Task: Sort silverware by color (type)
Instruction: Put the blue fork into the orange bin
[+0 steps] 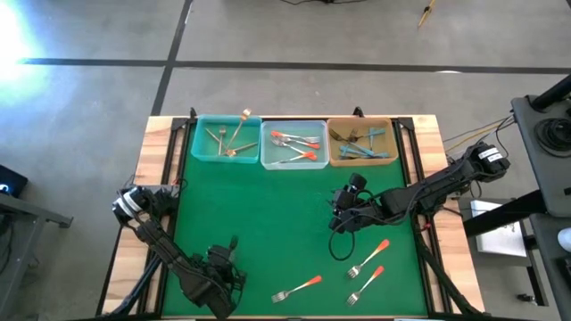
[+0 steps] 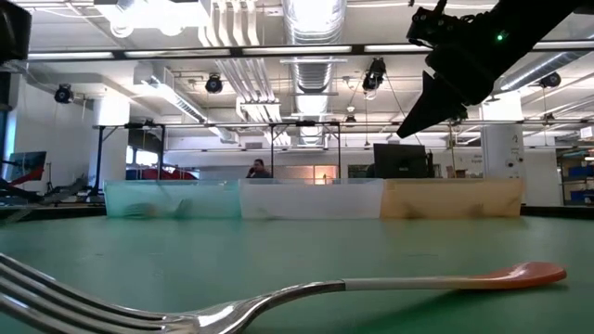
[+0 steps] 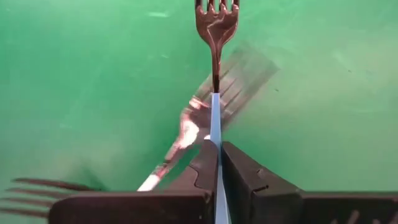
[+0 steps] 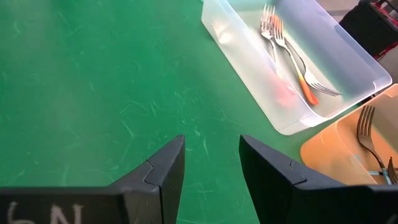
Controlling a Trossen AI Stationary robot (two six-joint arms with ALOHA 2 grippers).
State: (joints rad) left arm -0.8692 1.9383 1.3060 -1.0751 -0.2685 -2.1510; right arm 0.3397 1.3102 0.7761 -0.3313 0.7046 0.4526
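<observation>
Left wrist view: left tool [image 3: 219, 163] clamps a blue-handled fork [image 3: 216, 37], tines pointing straight ahead

Three bins [image 1: 293, 161] sit side by side along the counter's [image 1: 268, 223] far edge, each holding forks [image 1: 297, 143]. Three loose forks [image 1: 368, 258] lie near the front right, before the right end effector [image 1: 343, 217].

Three bins [image 1: 294, 162] stand in a row at the table's far edge; three orange-handled forks [image 1: 368, 259] lie loose on the green mat [image 1: 268, 214]; two arms, one gripper each
</observation>
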